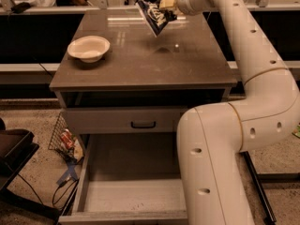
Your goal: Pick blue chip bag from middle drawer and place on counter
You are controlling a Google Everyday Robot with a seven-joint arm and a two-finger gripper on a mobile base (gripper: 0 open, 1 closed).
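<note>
Gripper (168, 3) is hovering over the far side of the desk (140, 67), its jaws clamping the top of the blue chip bag (156, 16) (the bag is hanging tilted, clear of the surface). The middle drawer (83, 182) is standing open below, and a cream bowl (89, 48) is sitting well apart from the bag.

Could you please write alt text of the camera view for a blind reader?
The gripper holds the blue chip bag above the counter, near its far edge. A cream bowl sits on it; the middle drawer below is open.
</note>
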